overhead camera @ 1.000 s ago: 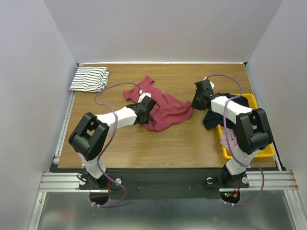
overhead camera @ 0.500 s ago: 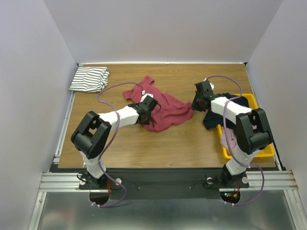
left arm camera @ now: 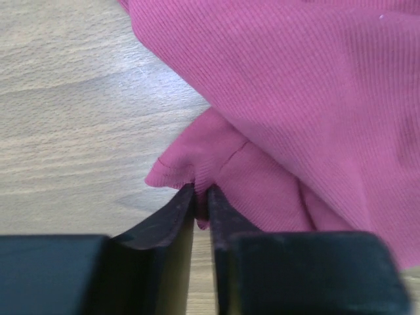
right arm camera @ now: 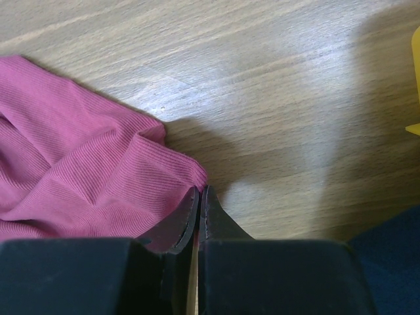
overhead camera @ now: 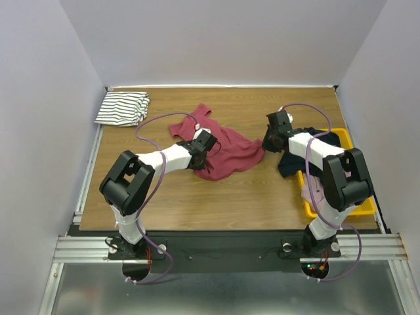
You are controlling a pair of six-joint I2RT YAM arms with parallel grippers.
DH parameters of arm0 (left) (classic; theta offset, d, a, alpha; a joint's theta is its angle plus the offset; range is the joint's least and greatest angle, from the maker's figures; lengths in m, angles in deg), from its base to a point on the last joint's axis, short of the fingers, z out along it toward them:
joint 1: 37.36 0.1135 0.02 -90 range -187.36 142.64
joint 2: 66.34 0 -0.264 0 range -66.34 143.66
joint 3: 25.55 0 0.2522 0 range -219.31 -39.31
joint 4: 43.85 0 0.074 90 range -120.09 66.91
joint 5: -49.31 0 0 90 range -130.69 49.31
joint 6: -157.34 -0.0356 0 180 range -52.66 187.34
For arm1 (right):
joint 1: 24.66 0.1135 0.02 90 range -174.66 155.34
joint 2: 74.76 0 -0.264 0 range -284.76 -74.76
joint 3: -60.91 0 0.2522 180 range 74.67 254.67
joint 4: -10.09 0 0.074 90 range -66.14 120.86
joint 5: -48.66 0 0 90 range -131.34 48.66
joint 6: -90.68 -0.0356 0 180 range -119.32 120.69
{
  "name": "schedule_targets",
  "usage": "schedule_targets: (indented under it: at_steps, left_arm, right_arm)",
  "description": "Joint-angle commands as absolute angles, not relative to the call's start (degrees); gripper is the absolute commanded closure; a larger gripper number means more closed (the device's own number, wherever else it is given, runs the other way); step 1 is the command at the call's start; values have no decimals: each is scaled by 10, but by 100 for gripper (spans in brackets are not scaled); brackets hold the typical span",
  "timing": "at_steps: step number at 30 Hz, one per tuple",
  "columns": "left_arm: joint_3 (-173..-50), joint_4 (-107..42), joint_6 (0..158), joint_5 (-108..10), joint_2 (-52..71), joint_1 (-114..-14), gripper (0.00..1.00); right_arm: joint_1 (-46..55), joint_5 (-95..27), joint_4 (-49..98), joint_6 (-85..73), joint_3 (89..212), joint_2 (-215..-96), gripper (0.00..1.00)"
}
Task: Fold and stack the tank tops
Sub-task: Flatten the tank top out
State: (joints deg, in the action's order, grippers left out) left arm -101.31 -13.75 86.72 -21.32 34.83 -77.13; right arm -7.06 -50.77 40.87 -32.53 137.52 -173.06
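Observation:
The plain dark red tank top (overhead camera: 226,147) lies crumpled on the wooden table near its middle. My left gripper (overhead camera: 202,146) is at the top's left edge, shut on a pinched fold of the red cloth (left arm camera: 216,164), low over the wood; in the left wrist view the gripper (left arm camera: 201,197) has cloth between its jaws. My right gripper (overhead camera: 268,143) is at the top's right corner; in the right wrist view the gripper (right arm camera: 199,197) is shut on the tip of the red cloth (right arm camera: 85,177). The striped tank top (overhead camera: 123,108) lies folded at the far left corner.
A yellow bin (overhead camera: 357,209) stands at the table's right edge, with a dark blue cloth (overhead camera: 292,164) hanging over its far-left rim and a pale lilac cloth (overhead camera: 307,190) beside it. The blue cloth also shows in the right wrist view (right arm camera: 394,249).
The left arm's elbow has shifted slightly to the right. Both grippers and the red top stay almost where they were.

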Motion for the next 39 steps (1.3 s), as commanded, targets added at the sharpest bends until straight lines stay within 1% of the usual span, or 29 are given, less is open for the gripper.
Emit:
schedule_targets:
  at_steps: [1,3,4,13,16,19,23,24,25,27,28,30,33,36,37,38,39]
  left_arm:
    - [-1043,-122,863,-207,321,-774,88]
    - [-1050,-117,863,-214,311,-774,94]
    - [-1059,-109,863,-217,304,-774,100]
    - [-1164,-65,870,-309,223,-774,100]
    - [-1193,-58,890,-340,189,-762,100]
    - [-1195,-71,920,-374,154,-733,100]
    - [-1144,-105,967,-420,107,-674,100]
    - [-1128,-110,977,-424,97,-659,100]
    - [-1090,-124,998,-431,79,-626,100]
    - [-1048,-143,1019,-456,58,-594,100]
    - [-1008,-151,1040,-457,40,-574,100]
    - [-971,-172,1058,-460,27,-562,100]
    - [-897,-192,1092,-464,11,-548,100]
    - [-870,-196,1100,-457,6,-536,100]
    - [-857,-196,1101,-448,0,-531,100]
    - [-852,-197,1100,-444,-2,-527,100]
    - [-848,-196,1099,-440,-4,-514,100]
  right_arm:
    - [-75,-507,382,-323,1370,-1722,100]
    - [-75,-507,382,-323,1371,-1724,99]
    - [-76,-507,382,-323,1372,-1725,100]
    - [-90,-510,383,-325,1384,-1730,100]
    - [-105,-513,384,-325,1393,-1729,100]
    - [-129,-504,384,-323,1402,-1724,100]
    - [-138,-507,391,-317,1425,-1714,100]
    - [-139,-489,392,-316,1430,-1714,100]
    - [-137,-479,395,-311,1435,-1713,100]
    - [-130,-467,397,-309,1443,-1712,100]
    - [-116,-469,399,-306,1443,-1712,100]
    - [-103,-470,400,-305,1440,-1713,100]
    - [-51,-480,406,-303,1431,-1722,100]
    - [-9,-503,417,-300,1421,-1721,100]
    - [21,-520,426,-299,1415,-1721,99]
    - [37,-528,431,-299,1412,-1719,94]
    - [51,-535,436,-300,1409,-1717,91]
